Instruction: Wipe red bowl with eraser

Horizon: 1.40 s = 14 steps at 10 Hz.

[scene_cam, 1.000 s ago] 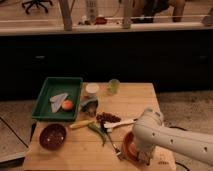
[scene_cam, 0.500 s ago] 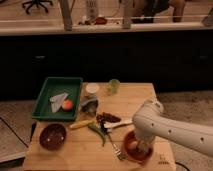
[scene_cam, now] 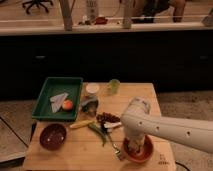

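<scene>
The red bowl point(scene_cam: 142, 151) is a shallow orange-red bowl at the front right of the wooden table point(scene_cam: 90, 155). My white arm point(scene_cam: 165, 127) comes in from the right and bends down into it. My gripper point(scene_cam: 133, 145) is inside the bowl, largely hidden by the wrist. The eraser is not visible; it may be hidden in the gripper. The darker maroon bowl point(scene_cam: 53, 136) sits at the front left.
A green tray point(scene_cam: 50, 90) at the back left holds a white paper piece point(scene_cam: 58, 100) and an orange point(scene_cam: 67, 104). A green cup point(scene_cam: 114, 86), a white cup point(scene_cam: 92, 89), a banana point(scene_cam: 81, 124), green chilli point(scene_cam: 97, 131), a dark snack point(scene_cam: 107, 118) and a fork point(scene_cam: 116, 149) lie mid-table.
My arm has shifted a little to the left, and the gripper is still at the red bowl.
</scene>
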Tool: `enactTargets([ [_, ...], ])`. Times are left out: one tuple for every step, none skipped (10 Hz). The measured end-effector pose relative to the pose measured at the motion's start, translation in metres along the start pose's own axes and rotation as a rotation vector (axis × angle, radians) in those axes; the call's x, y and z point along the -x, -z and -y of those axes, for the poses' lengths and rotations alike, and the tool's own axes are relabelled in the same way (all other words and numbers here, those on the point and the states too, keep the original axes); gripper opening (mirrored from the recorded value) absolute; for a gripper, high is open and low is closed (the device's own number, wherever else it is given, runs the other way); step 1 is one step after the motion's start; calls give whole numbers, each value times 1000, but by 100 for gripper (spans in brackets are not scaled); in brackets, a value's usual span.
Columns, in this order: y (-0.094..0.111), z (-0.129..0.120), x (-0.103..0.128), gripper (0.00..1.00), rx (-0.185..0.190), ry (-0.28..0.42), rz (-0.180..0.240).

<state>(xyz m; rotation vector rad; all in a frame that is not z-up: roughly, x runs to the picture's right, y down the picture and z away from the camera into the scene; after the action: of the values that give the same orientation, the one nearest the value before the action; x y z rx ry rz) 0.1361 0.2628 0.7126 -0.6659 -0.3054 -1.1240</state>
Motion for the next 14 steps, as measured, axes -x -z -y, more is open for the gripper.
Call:
enactTargets([
  [1, 4, 8, 0, 0, 26, 6],
  [1, 4, 16, 0, 2, 43, 10],
  [1, -1, 22, 0, 3, 55, 16],
  [0, -10, 23, 0, 5, 52, 19],
  [-3, -23, 23, 0, 9, 40, 28],
  [-5, -35, 20, 0, 14, 27, 30],
  [-8, -54, 12, 0, 20, -14, 28],
  [-8, -61, 6, 0, 20, -36, 23],
  [-8, -63, -1, 0, 16, -56, 18],
  [-6, -60, -12, 0, 13, -85, 8],
  [-5, -56, -22, 0, 15, -99, 0],
  [-3, -49, -27, 0, 9, -99, -4],
  [-2, -43, -32, 0, 8, -98, -12],
  [0, -33, -31, 0, 3, -83, -14],
])
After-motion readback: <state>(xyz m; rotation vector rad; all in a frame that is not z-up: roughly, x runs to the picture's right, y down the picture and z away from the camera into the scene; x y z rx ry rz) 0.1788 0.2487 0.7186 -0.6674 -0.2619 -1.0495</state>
